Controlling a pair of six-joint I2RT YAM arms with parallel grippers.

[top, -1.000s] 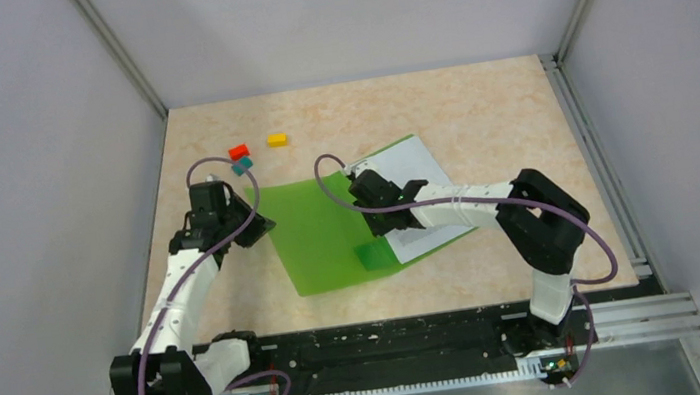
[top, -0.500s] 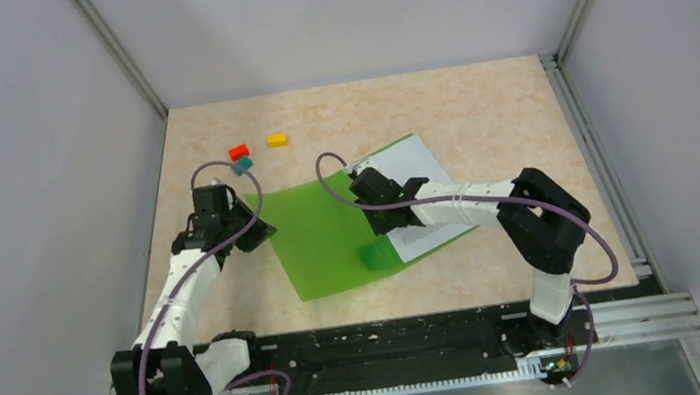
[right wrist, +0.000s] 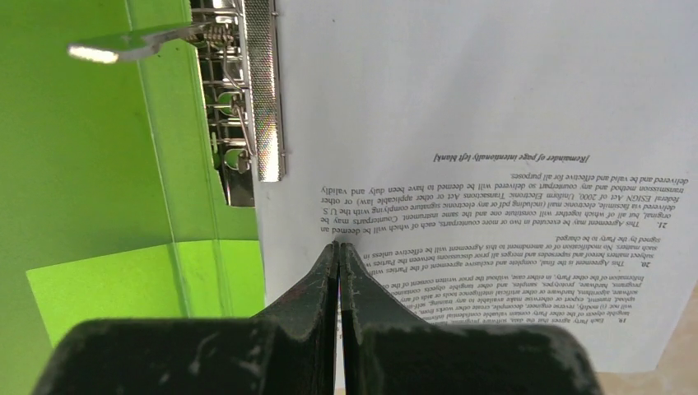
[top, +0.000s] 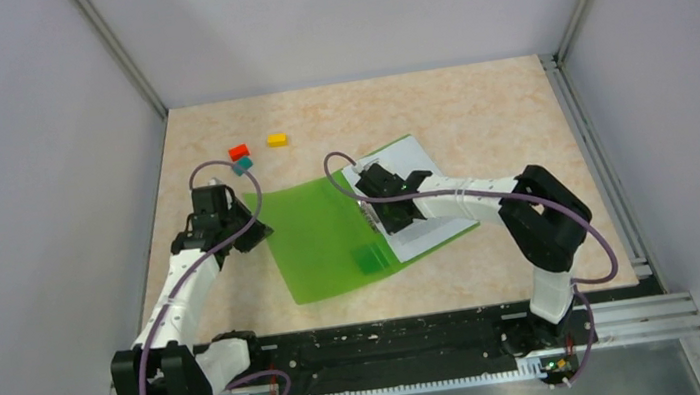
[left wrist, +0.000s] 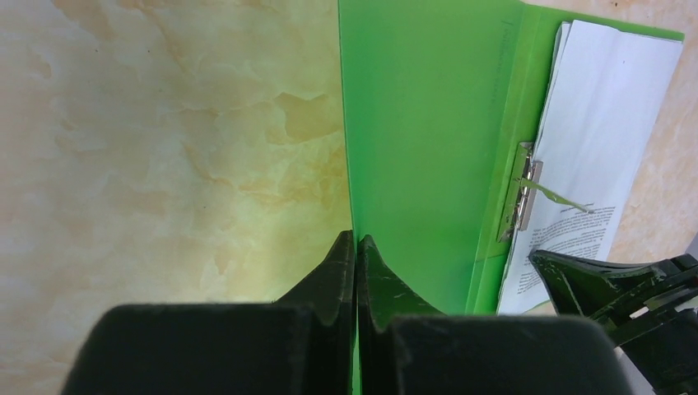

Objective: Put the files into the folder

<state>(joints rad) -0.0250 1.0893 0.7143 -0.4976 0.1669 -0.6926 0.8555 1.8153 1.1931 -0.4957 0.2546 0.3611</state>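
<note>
The green folder (top: 321,236) lies open on the table with the files (top: 419,174), white printed sheets, on its right half. My left gripper (top: 254,231) is shut on the left edge of the folder's cover; in the left wrist view the green cover (left wrist: 420,123) runs in between my left gripper (left wrist: 355,239) and its fingers. My right gripper (top: 391,221) is shut, its tips down on the left margin of the files (right wrist: 494,99), just right of the metal clip (right wrist: 259,90). The right wrist view shows my right gripper (right wrist: 338,247) with nothing between its fingers.
A red block (top: 239,152), a teal block (top: 242,167) and a yellow block (top: 276,139) lie at the back left, just beyond the left arm. Grey walls close in the table on three sides. The arms' rail runs along the near edge.
My right gripper has turned and shifted right, from over the spine onto the files. The folder's near left corner has slid slightly toward the rail. The left gripper has barely moved.
</note>
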